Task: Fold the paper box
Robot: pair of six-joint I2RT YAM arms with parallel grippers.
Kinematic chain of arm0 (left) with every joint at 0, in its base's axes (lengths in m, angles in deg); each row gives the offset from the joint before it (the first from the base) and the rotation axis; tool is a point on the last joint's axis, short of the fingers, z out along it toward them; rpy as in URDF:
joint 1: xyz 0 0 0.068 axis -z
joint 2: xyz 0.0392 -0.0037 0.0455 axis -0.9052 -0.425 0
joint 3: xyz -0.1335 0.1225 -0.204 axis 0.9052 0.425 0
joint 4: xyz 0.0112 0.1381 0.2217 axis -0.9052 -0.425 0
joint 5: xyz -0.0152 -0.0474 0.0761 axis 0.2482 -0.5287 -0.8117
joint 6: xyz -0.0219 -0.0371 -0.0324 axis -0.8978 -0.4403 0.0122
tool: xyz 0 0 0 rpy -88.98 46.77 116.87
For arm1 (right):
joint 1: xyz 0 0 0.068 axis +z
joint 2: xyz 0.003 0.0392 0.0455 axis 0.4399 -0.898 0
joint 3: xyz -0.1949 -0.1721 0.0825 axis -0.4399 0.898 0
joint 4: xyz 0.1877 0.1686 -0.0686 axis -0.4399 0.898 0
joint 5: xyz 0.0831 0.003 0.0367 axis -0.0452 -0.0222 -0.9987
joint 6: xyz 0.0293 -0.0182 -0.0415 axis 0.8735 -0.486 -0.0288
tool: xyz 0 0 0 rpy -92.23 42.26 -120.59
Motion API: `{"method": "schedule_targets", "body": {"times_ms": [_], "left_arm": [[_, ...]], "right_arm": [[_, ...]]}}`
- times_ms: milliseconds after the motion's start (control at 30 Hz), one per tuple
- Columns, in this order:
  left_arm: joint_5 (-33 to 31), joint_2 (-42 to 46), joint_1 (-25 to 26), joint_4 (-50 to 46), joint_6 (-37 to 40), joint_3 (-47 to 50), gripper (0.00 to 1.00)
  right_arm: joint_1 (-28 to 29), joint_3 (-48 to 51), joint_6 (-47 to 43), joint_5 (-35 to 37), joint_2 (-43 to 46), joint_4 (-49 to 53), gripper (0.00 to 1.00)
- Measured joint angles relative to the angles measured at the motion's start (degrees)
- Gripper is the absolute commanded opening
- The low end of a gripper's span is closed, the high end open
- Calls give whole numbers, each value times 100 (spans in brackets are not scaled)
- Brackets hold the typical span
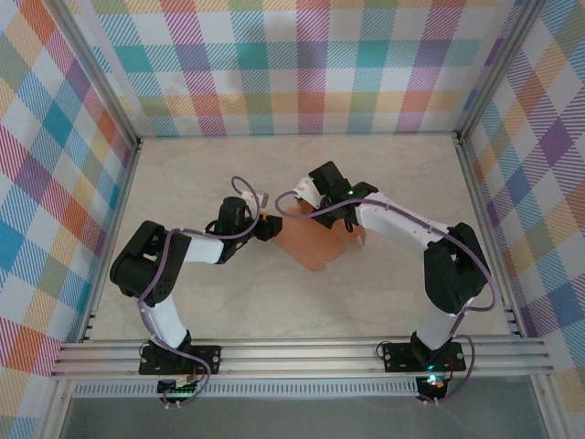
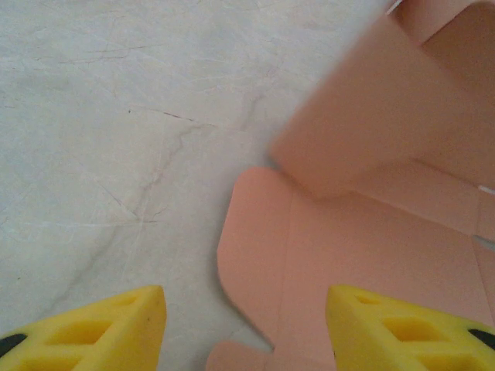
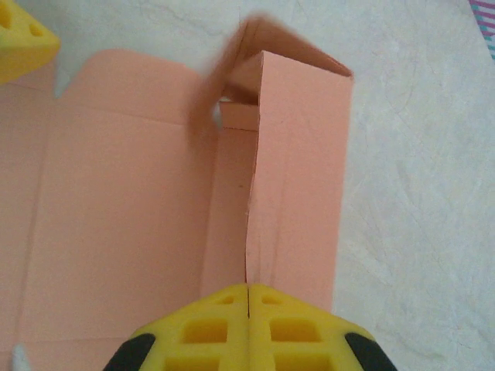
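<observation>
As I look down from overhead, the paper box (image 1: 315,245) lies in the middle of the table (image 1: 274,306), between the two arms; it is a salmon-orange card sheet, mostly flat on the pale marbled surface; on my right wrist camera one long panel stands up from the sheet, folded into a narrow upright wall, with the flat part spreading out to its left; the right gripper (image 3: 247,305) has its yellow fingers pressed together, and the edge of that raised panel runs straight into the seam between them, so I read it as pinching the card; the left gripper (image 2: 246,321) sits at the sheet's left edge with its fingers apart, one over bare table, the other over the card, nothing between them.
</observation>
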State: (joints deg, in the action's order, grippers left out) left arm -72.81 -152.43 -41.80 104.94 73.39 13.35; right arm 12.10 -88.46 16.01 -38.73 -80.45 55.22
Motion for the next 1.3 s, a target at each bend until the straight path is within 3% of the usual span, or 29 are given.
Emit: {"method": "schedule_targets", "body": {"times_ms": [700,767,867,967,1167,1300], "left_arm": [[90,219,-149,13,48,13,59],[63,219,-184,4,37,13,59],[31,223,-203,0,28,13,59],[-9,229,-214,0,28,13,59],[-17,227,-216,0,28,24,59],[7,227,-216,-7,28,24,59]], "right_arm": [[-125,-15,-149,-46,70,68,0],[-157,-15,-162,-46,70,68,6],[-186,-15,-205,-37,70,50,30],[-188,0,-302,37,70,-63,44],[-188,107,-319,203,70,-337,48],[-291,109,-125,55,70,-389,68]]}}
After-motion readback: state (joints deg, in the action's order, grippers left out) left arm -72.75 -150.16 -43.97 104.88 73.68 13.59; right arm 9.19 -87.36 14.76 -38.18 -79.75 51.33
